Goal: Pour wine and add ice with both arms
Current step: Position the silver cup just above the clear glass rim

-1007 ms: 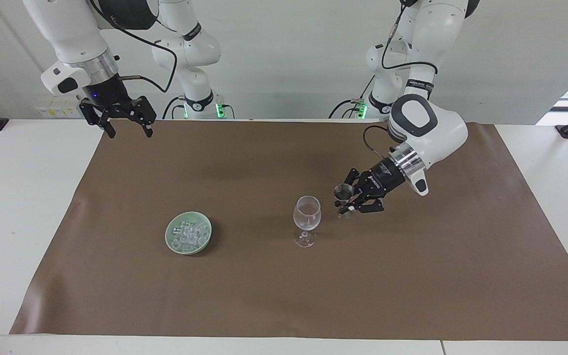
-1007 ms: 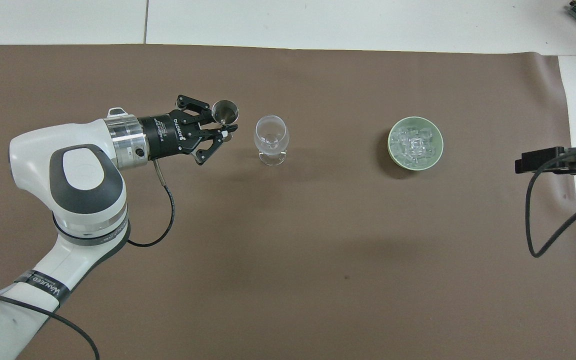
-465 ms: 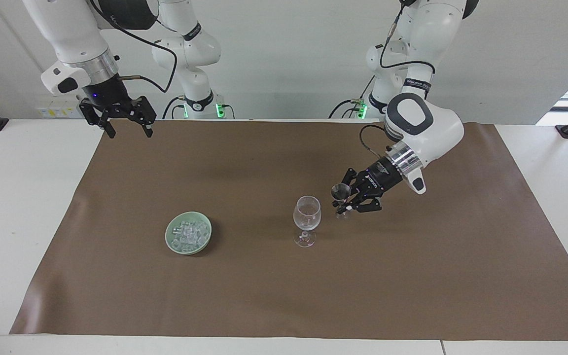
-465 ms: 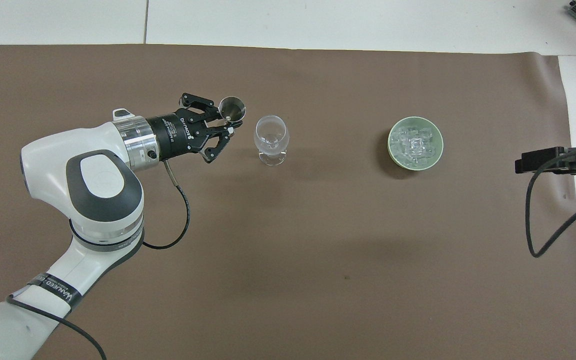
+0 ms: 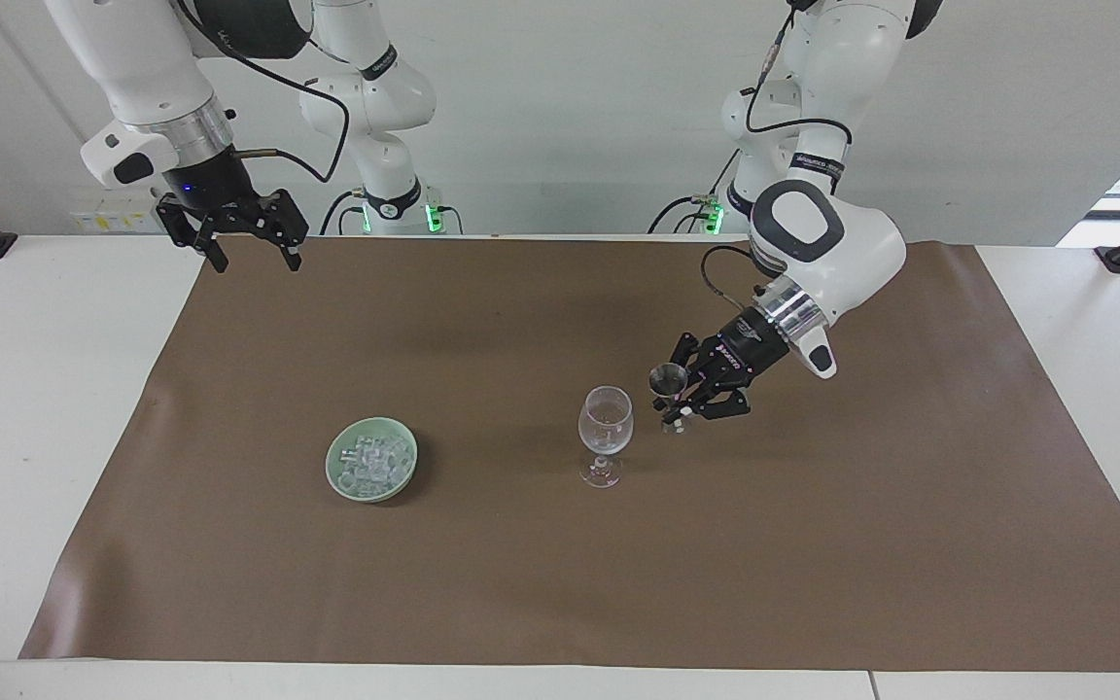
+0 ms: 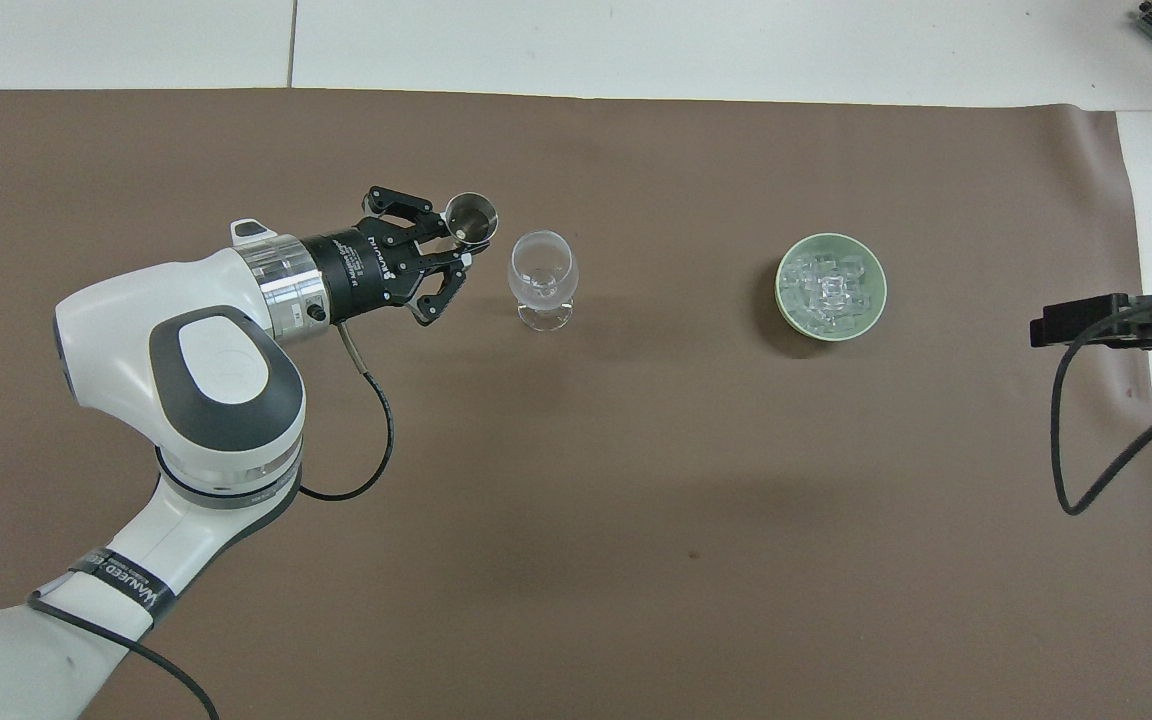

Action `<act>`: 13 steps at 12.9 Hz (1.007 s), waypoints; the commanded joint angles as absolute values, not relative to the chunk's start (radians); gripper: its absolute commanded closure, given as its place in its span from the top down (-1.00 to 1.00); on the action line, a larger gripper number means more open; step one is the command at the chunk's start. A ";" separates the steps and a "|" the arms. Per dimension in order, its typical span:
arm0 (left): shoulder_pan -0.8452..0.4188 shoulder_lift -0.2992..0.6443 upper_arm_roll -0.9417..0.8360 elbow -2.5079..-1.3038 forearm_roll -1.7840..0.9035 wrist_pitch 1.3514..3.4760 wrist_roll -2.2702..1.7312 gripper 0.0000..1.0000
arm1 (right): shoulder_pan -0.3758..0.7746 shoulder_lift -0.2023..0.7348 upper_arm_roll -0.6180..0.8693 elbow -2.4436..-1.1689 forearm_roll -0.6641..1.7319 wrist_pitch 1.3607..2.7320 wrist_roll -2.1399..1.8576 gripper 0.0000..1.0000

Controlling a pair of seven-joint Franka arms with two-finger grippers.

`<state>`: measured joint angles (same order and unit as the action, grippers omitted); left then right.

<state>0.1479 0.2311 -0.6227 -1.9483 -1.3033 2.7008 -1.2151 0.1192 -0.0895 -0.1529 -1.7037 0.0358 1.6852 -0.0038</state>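
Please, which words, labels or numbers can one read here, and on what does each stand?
"WANFEED": black band on the left arm, only partly readable.
Brand print on the left hand, which holds the metal cup: too blurred to read.
Band on the right arm: too small to read.
Nothing else.

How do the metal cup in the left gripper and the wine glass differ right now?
The metal cup is small, opaque and held off the mat, shut in the left gripper; the wine glass is larger, clear, stemmed and stands on the brown mat. Both are upright, mouths up, side by side.
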 commanded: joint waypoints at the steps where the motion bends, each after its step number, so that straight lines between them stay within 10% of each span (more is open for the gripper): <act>1: 0.132 0.244 -0.647 -1.950 -1.285 2.779 -1.239 -1.00 | 0.107 -0.084 -0.146 -1.697 0.048 1.677 -0.021 1.00; 13: 0.115 0.284 -0.681 -1.928 -1.195 2.933 -1.233 -1.00 | 0.107 -0.084 -0.147 -1.697 0.048 1.677 -0.021 1.00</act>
